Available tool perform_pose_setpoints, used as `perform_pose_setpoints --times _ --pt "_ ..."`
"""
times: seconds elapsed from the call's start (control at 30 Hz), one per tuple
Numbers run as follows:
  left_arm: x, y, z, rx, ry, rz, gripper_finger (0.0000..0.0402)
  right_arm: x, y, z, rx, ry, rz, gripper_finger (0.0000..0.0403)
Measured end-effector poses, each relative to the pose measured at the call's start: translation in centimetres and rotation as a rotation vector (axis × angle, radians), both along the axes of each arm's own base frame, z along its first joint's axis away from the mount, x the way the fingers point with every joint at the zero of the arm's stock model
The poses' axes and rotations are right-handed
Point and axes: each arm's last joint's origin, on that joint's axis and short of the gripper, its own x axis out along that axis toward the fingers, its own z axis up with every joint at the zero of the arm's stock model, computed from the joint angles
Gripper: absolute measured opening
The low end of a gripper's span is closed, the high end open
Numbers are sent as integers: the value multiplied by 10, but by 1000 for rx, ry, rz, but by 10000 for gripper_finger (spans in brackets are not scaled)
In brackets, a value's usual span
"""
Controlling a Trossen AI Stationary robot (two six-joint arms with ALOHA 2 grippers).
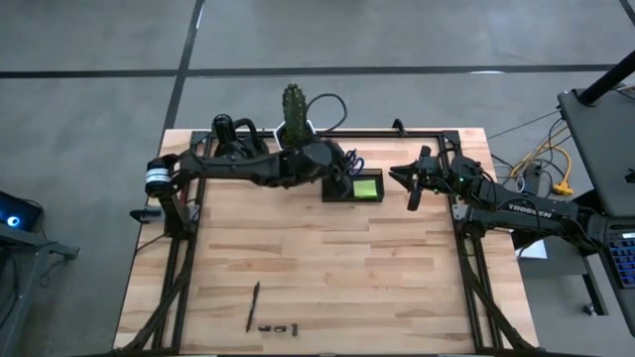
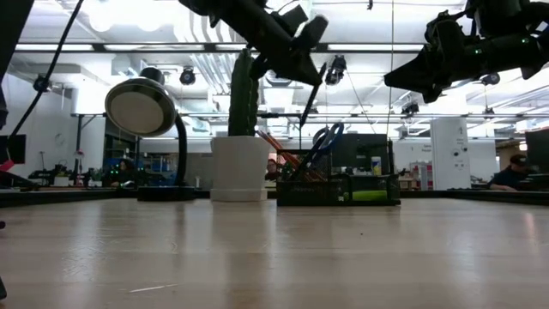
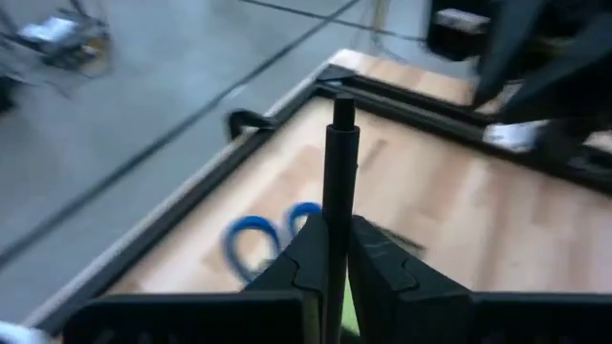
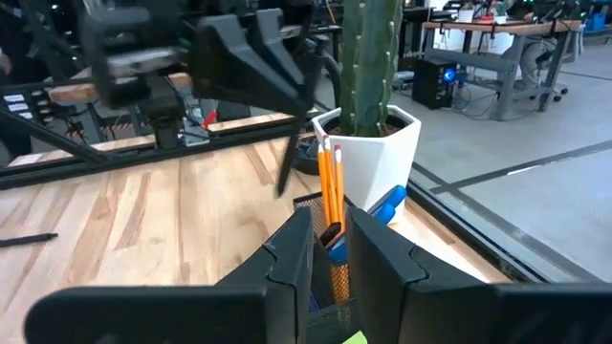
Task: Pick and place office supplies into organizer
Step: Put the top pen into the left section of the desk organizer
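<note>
Left tool (image 1: pixel 337 164) is held above the organizer (image 1: pixel 352 186) at the table's far edge, its fingers (image 3: pixel 306 263) clamped on a dark pen (image 3: pixel 339 182) that points down toward the box. Right tool (image 1: pixel 409 178) is raised just right of the organizer, fingers nearly closed with nothing seen between them. On the table (image 1: pixel 327 268), a white pot with a cactus (image 1: pixel 294 109) is seen just left of the organizer and a lamp (image 2: pixel 141 107) farther left. Inside the organizer, blue-handled scissors (image 2: pixel 326 137), orange pencils (image 4: pixel 330 177) and a green pad (image 1: pixel 366 187) are seen. Another pen (image 1: pixel 254 305) and small clips (image 1: pixel 279 327) are left well apart, at the near edge.
</note>
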Motion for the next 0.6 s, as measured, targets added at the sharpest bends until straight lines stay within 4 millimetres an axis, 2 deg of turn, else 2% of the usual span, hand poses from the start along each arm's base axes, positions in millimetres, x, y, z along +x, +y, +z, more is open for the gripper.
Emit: perform_pose_setpoints --times 0.17,0.37,0.6 --pt "-2 10 0 80 40 46 8 0 0 0 41 -13 -5 57" --pt "-4 19 -4 87 44 73 8 0 0 0 47 -15 -5 57" --pt "-6 24 -20 85 52 86 8 0 0 0 50 -16 -6 57"
